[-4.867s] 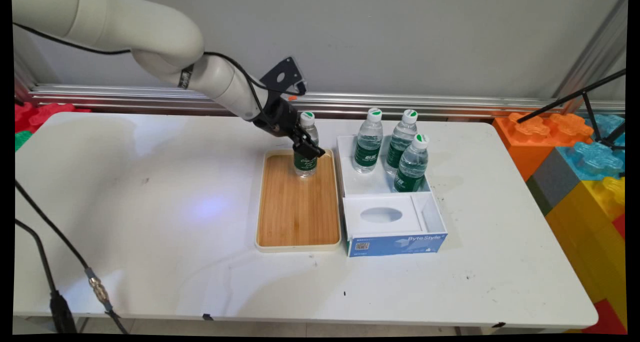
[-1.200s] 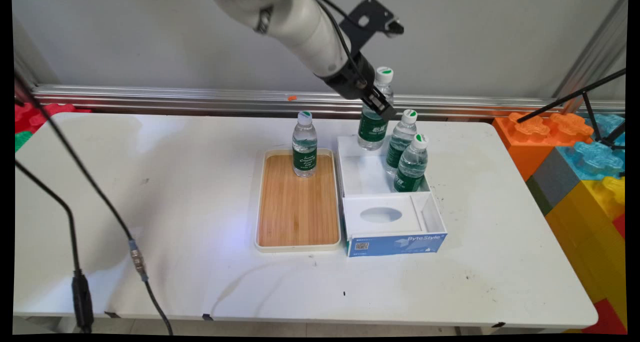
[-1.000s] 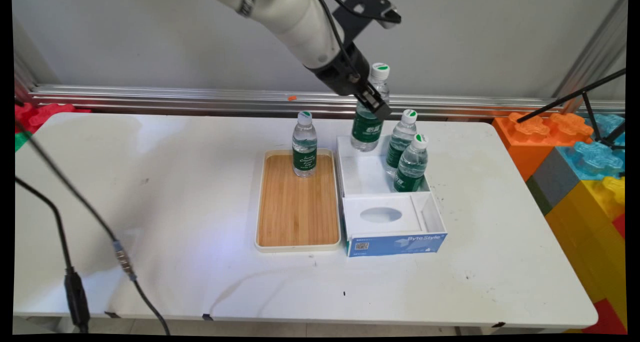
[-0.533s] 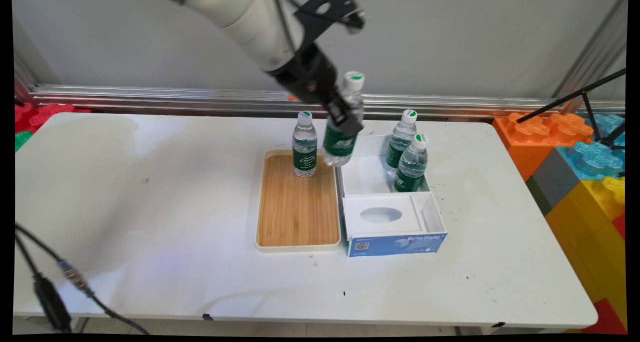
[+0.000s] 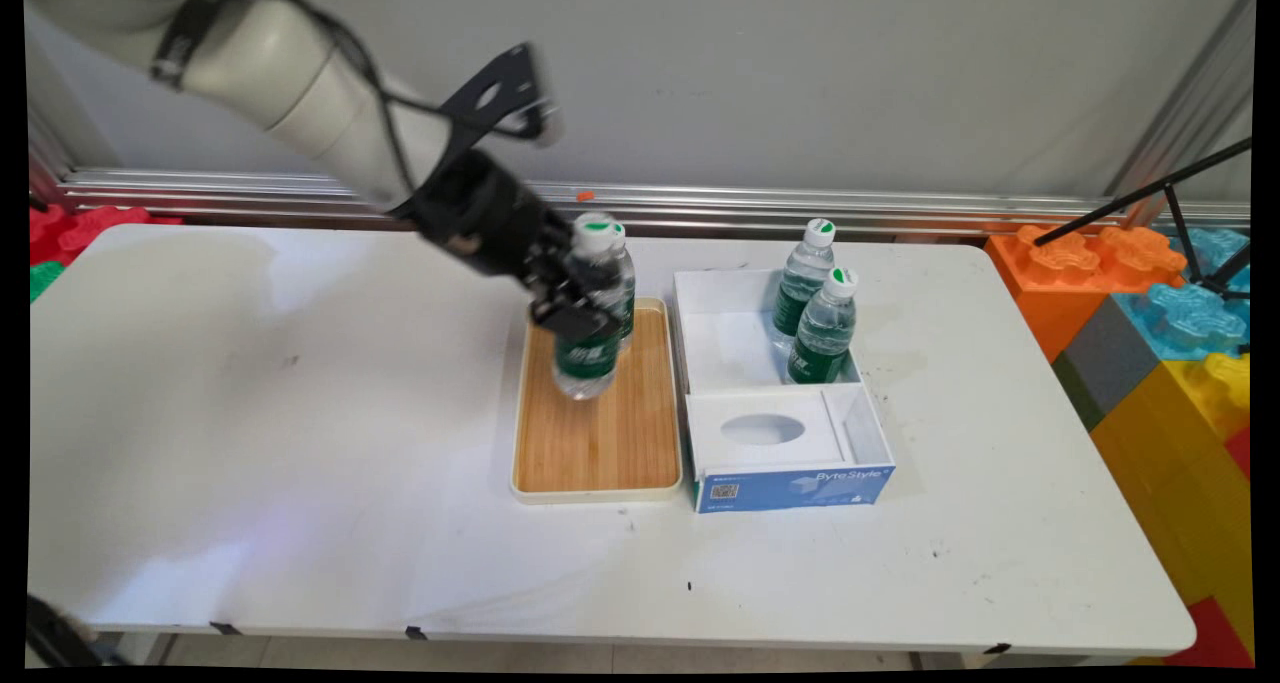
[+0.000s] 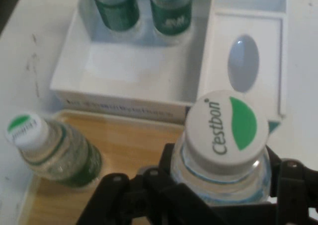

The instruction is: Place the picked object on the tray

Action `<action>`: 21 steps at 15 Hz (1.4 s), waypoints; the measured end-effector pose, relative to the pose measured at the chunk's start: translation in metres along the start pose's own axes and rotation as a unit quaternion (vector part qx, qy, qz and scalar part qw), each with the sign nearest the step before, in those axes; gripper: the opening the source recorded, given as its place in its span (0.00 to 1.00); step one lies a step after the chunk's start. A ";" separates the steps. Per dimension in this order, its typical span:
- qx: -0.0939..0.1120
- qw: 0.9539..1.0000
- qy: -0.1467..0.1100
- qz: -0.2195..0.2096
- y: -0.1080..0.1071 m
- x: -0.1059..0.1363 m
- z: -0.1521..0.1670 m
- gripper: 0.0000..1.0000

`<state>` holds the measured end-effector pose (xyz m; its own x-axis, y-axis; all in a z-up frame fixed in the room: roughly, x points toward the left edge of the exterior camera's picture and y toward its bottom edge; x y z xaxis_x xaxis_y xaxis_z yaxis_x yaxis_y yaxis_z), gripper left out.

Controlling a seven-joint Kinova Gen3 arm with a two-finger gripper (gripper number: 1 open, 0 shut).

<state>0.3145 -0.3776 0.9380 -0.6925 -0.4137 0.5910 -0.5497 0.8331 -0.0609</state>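
Observation:
My gripper is shut on a clear water bottle with a green label and a white cap, held upright above the wooden tray. A second bottle stands on the tray's far end, just behind the held one; its cap shows at the lower left of the hand view. Two more bottles stand in the white open box to the tray's right.
A white insert with an oval hole closes the box's near part, above its blue front. Big coloured building blocks are stacked past the table's right edge. A black tripod leg crosses the upper right.
The gripper lifted a bottle out of the white box and carried it left over the wooden tray. The bottle set on the tray earlier has stayed put.

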 end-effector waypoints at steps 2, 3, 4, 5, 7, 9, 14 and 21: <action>-0.012 1.000 0.002 0.005 -0.001 -0.024 -0.002 0.00; -0.015 1.000 0.002 0.009 -0.001 -0.034 -0.002 0.00; -0.018 1.000 0.001 0.015 -0.002 -0.045 -0.001 0.00; -0.019 1.000 0.001 0.018 -0.002 -0.050 0.000 0.00; -0.021 0.999 0.001 0.025 -0.002 -0.066 0.005 0.00; -0.025 0.999 0.003 0.032 0.000 -0.080 0.012 0.00; -0.024 0.999 0.013 0.046 0.006 -0.103 0.036 0.00; -0.018 0.998 0.027 0.056 0.010 -0.118 0.069 0.00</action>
<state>0.3588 -0.3460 0.8121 -0.7220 -0.2974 0.6247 -0.4519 0.8864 -0.1001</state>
